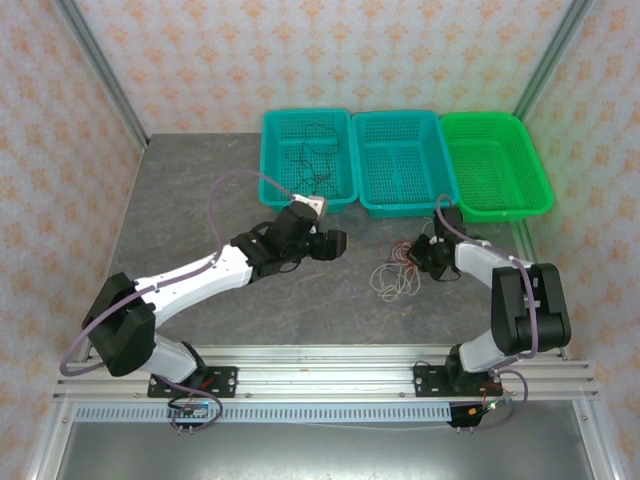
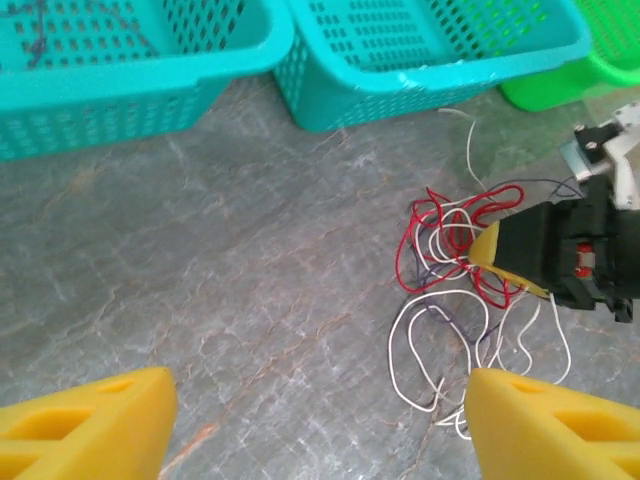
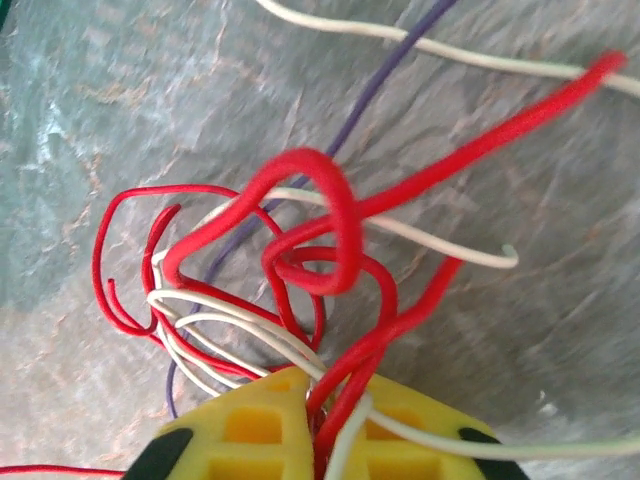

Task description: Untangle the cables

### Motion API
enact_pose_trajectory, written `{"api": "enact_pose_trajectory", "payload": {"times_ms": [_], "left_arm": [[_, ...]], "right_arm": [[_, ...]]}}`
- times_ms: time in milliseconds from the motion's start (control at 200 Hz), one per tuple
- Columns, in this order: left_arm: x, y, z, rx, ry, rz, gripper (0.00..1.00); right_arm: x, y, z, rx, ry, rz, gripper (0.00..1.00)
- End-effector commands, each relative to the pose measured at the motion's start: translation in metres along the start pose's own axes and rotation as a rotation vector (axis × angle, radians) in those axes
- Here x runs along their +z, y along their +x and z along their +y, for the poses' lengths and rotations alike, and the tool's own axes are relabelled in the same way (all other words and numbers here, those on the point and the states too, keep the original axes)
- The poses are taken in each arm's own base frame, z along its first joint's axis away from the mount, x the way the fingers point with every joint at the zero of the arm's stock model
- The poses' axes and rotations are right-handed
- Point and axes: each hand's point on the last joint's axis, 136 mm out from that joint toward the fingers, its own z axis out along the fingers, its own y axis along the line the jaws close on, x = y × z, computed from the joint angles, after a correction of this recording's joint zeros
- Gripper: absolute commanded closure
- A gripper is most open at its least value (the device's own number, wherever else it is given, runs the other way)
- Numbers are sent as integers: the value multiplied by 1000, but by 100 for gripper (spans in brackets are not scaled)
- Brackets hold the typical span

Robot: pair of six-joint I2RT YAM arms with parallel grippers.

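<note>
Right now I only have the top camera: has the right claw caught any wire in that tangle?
Observer: Yes. In the right wrist view the right claw is shut on the red cable, with white cable strands pinched alongside.
Operator: And the dark one?
Observer: The purple-looking cable passes under the red loop and past the claw's side; I cannot see it in the grip.
Operator: Is the left claw carrying anything?
Observer: No. The left wrist view shows the left claw open and empty, over bare table left of the tangle.
</note>
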Motion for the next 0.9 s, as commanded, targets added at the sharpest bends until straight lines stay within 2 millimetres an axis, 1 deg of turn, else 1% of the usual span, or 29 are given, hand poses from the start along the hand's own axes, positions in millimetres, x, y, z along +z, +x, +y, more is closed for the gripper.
{"api": "enact_pose_trajectory", "payload": {"times_ms": [0,75,125,200,245,320,365,465,505,546,566,581,636,666,801,846,896], "left_arm": [[7,16,10,-105,-18,20,28],[14,27,12,-146,-14,53,31],[16,33,15,-163,-23,67,34],[18,37,22,-186,-48,73,37],[17,40,28,-190,-71,73,40],[11,36,37,-189,-103,53,42],[5,32,44,-188,-127,32,44],[-13,16,61,-185,-175,-33,46],[-20,11,67,-181,-189,-53,46],[-25,8,72,-173,-198,-63,46],[-26,6,74,-167,-201,-67,46],[-27,4,75,-162,-202,-69,46],[-28,2,76,-134,-197,-67,46],[-27,1,73,-112,-185,-65,46],[-14,-7,44,15,-58,-29,45],[-7,-7,35,41,-19,-8,45],[2,-6,31,51,-9,17,45]], "right_arm": [[-3,25,27,5,-108,46,99],[0,42,49,-54,-156,77,100],[4,57,63,-103,-184,107,100],[10,76,85,-143,-231,145,100],[13,88,101,-161,-277,169,100],[15,105,129,-201,-356,198,100],[16,119,144,-247,-388,231,100],[20,152,161,-357,-400,325,100],[20,161,164,-386,-398,353,93],[19,165,164,-405,-391,368,79],[18,164,164,-411,-384,365,74],[17,161,163,-414,-372,353,72],[11,146,157,-435,-316,269,69],[7,134,152,-432,-283,206,66],[-21,84,133,-362,-218,-8,52],[-30,71,128,-338,-215,-63,50],[-41,57,121,-329,-198,-132,48]]}}
